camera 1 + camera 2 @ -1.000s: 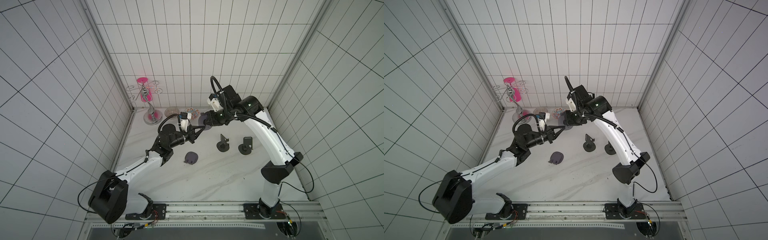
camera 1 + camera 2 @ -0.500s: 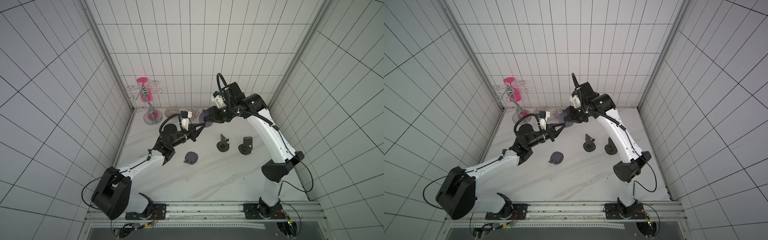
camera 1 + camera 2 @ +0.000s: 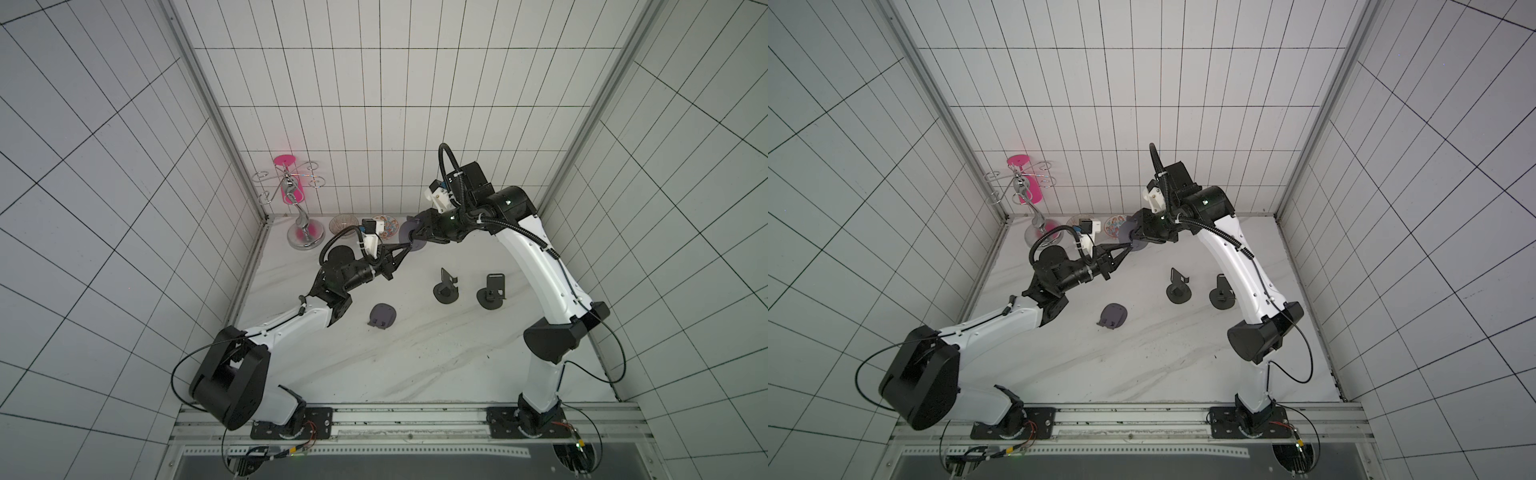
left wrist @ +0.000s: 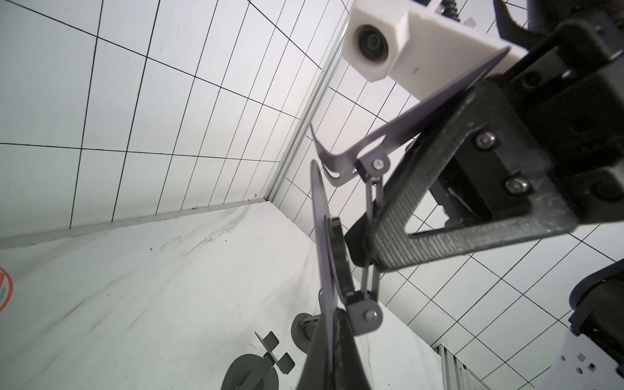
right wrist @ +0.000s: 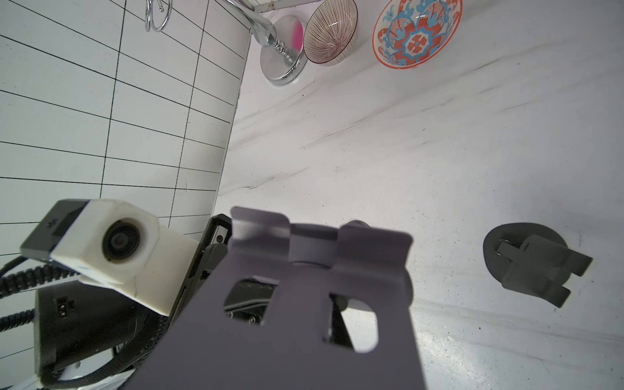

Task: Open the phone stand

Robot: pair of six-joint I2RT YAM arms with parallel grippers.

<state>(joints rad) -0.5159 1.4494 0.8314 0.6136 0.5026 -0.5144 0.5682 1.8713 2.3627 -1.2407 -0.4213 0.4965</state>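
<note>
The stand [image 3: 406, 233] hangs in the air above the back of the tabletop [image 3: 415, 365], held between the two arms in both top views. The left gripper [image 3: 405, 248] is pressed together on the round base of the stand. In the left wrist view its fingers [image 4: 347, 368] pinch the thin edge of this base. The right gripper [image 3: 417, 237] comes from the opposite side and pinches the hooked plate of the stand.

The stand is partly unfolded. The plate and the base are apart at an angle, and a thin link with a hinge at each end joins them. In the right wrist view the plate shows two curled hooks and two cut-outs.

A folded stand [image 3: 382, 316] lies flat on the tabletop near the left arm. Two black stands [image 3: 446, 290] [image 3: 492, 291] are upright side by side near the right arm. At the back wall there are two bowls [image 5: 332, 33] [image 5: 418, 33] and, beside them in the corner, a chrome rack [image 3: 305, 235].
</note>
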